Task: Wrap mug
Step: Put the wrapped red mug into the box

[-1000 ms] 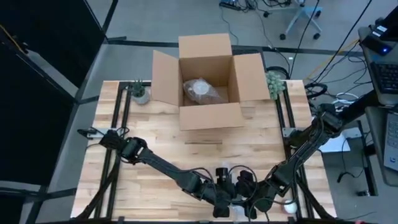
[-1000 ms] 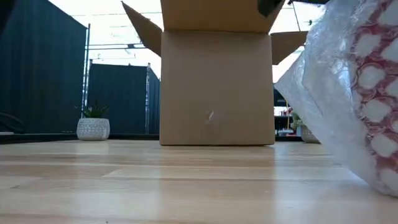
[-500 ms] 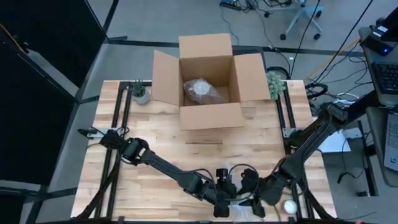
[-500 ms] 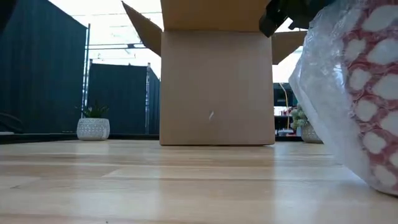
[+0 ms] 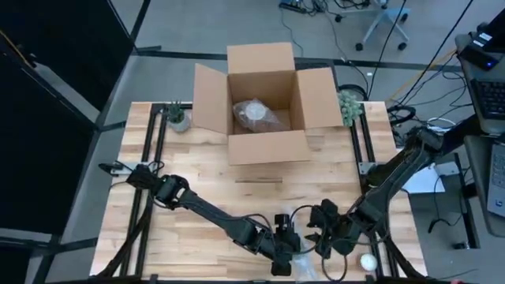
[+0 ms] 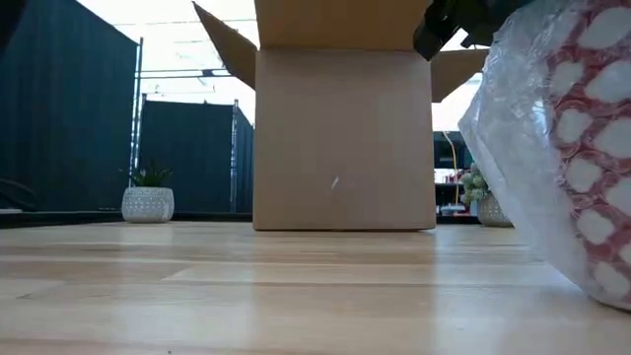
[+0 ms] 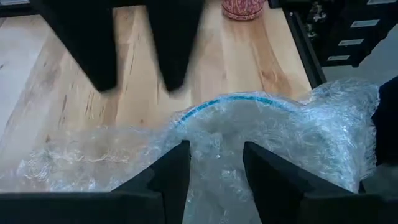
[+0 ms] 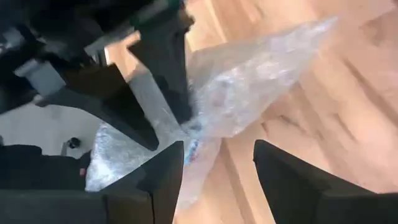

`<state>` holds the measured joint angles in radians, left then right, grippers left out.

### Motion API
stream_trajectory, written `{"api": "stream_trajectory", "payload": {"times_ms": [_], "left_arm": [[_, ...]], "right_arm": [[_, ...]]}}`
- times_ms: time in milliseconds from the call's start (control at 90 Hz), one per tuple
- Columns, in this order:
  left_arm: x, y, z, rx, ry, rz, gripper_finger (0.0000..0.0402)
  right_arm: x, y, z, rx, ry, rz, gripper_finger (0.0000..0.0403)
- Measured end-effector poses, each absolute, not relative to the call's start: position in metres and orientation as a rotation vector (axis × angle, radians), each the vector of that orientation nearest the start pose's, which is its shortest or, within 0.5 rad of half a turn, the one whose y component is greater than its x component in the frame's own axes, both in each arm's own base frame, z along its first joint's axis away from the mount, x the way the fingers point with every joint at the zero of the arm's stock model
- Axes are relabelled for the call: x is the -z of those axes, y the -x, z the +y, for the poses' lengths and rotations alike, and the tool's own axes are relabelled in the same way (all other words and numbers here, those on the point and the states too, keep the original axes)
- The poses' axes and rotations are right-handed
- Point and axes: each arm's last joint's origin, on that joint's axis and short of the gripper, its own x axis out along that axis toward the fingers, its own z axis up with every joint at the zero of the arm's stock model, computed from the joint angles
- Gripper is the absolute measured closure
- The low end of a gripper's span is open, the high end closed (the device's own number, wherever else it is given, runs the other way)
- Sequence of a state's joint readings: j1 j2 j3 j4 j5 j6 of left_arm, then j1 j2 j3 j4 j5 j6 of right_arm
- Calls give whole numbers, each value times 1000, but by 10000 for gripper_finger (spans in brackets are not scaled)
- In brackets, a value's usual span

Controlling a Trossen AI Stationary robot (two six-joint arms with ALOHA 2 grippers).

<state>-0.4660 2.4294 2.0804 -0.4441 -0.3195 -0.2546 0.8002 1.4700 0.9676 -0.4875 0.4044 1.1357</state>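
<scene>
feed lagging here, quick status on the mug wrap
Left gripper over the bubble wrap at the table's near edge, open. Right gripper open beside it. Mug rim shows through the wrap. Cardboard box far off, nothing blocking.
</scene>
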Motion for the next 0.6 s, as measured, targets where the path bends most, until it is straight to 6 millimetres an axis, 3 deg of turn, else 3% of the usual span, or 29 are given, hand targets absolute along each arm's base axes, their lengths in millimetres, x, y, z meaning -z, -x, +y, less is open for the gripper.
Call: {"api": "stream_trajectory", "payload": {"times_ms": [322,467,600], "left_arm": [[-182,-485,-234,48,-58,728,261],[-182,-485,-234,45,-49,729,261],[-198,-482,-235,53,-46,733,261]], "right_arm": [[-168,-242,213,189,-529,977,220],[-152,-250,214,231,-542,985,220],[-151,-251,213,236,-531,981,220]]}}
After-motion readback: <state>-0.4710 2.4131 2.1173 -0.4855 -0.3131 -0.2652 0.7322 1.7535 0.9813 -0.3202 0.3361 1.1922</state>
